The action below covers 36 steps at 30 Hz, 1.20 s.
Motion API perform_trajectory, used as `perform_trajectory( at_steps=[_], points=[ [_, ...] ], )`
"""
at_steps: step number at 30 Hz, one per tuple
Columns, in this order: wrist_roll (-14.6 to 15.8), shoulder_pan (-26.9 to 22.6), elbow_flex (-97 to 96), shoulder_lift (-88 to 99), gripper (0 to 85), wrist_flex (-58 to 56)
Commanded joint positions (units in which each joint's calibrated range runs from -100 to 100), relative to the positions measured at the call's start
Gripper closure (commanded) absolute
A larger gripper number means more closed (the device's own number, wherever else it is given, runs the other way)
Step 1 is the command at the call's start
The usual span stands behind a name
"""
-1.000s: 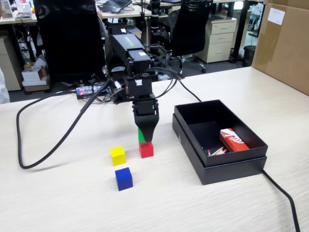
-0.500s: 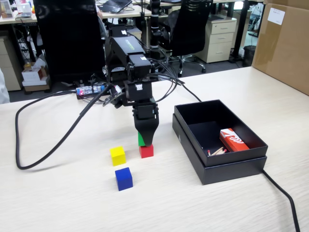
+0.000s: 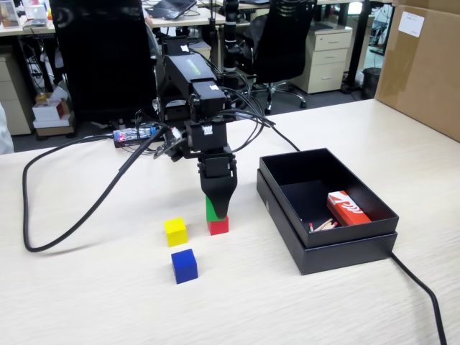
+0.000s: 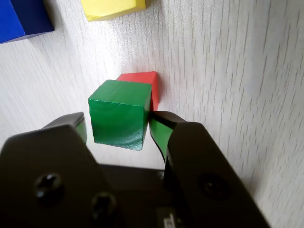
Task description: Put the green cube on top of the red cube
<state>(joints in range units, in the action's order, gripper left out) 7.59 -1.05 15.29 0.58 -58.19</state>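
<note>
On the pale wood surface (image 3: 302,302), the hand (image 4: 118,130) has released the green cube (image 4: 116,114) between its open jaws, leaving it resting on the red cube (image 4: 142,83).

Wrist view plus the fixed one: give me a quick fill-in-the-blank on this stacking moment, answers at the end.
1. The green cube sits between the fingers of the gripper, directly above the ____ cube.
2. In the fixed view, the yellow cube lies farther from the camera than the ____ cube.
3. The red-and-white packet lies inside the black ____.

Missing words: red; blue; box
</note>
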Motion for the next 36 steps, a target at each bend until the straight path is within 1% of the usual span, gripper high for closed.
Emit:
perform_trajectory(
  at_steps=[1,4,5,12,15,17,22,25,31,33,36],
  points=[
    [-0.10,-0.05,1.85,2.57,47.6,1.56],
    [-0.05,-0.10,1.30,5.33,37.2,1.56],
    [0.00,-0.10,1.21,6.36,36.4,1.56],
    [0.10,-0.49,-0.24,20.01,36.0,1.56],
    [-0.98,-0.78,-3.14,27.24,35.6,1.56],
    [-1.86,-1.12,-7.31,34.82,35.4,1.90],
    [-4.10,-1.17,-19.37,48.47,35.5,7.35],
    [-4.93,-1.03,-26.99,56.39,35.5,10.46],
    [-4.98,-0.88,-41.40,70.85,35.0,11.84],
    [-5.08,-1.07,-51.55,79.80,34.1,15.21],
    [-5.13,-1.12,-58.81,86.11,34.1,18.23]
  ],
)
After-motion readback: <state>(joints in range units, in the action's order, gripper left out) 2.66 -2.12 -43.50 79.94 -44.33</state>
